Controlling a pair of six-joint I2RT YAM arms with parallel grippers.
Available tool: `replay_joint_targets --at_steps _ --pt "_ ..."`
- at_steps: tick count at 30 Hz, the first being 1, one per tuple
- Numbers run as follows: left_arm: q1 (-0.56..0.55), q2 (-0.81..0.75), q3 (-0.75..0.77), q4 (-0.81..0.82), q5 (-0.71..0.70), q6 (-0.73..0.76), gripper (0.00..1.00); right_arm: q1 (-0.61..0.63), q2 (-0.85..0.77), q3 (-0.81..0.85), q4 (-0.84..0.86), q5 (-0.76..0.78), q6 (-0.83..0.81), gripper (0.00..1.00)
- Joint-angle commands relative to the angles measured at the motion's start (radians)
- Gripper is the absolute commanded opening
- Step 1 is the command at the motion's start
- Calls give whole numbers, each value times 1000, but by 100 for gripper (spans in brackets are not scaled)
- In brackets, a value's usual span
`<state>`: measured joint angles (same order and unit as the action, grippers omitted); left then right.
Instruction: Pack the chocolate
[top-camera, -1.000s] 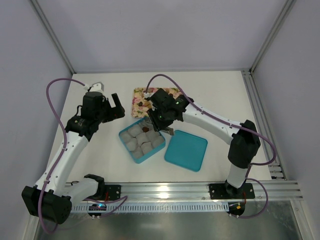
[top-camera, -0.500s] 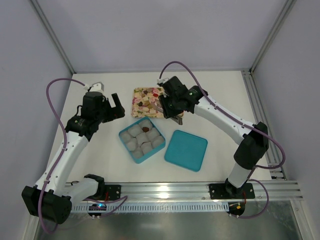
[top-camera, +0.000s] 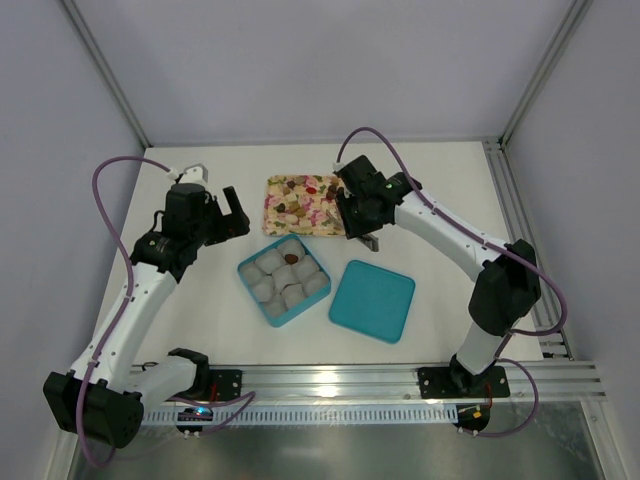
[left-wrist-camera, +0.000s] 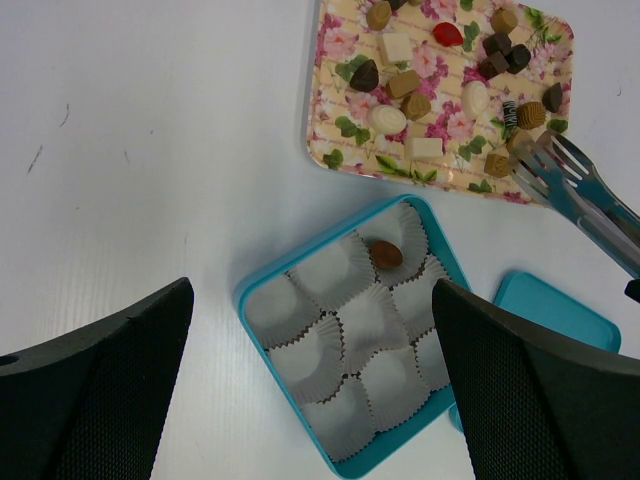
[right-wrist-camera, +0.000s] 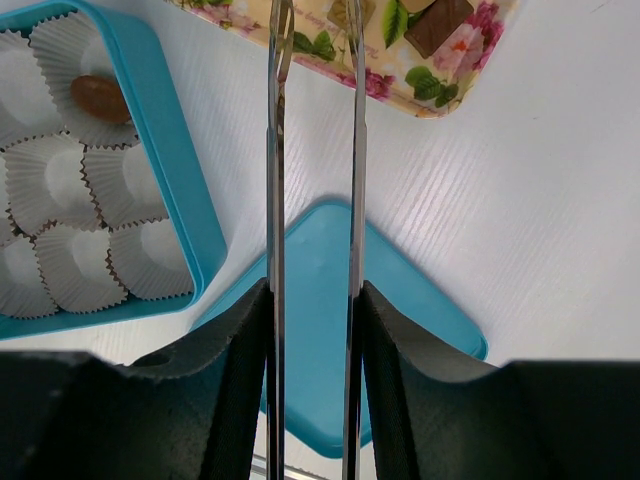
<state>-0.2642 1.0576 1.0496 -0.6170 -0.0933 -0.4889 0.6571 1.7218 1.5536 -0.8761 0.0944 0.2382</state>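
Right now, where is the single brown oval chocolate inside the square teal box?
The brown chocolate sits in a white paper cup at the teal box corner nearest the floral tray, mid-table in the top view.

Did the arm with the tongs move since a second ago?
Yes. The right gripper, holding the tongs, has swung away from over the blue box, back and to the right, to the right edge of the flowered tray.

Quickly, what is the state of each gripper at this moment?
Left gripper: open, holding nothing.
Right gripper: closed on the metal tongs.
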Motion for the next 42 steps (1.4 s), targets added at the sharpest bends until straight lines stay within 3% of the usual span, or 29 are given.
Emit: replay_joint_targets --at_steps 1,42 --pt "0 -11 -2 43 1 4 100 -5 5 -3 25 11 -2 41" --pt "0 -22 -2 45 -10 9 100 -36 124 36 51 -36 3 42"
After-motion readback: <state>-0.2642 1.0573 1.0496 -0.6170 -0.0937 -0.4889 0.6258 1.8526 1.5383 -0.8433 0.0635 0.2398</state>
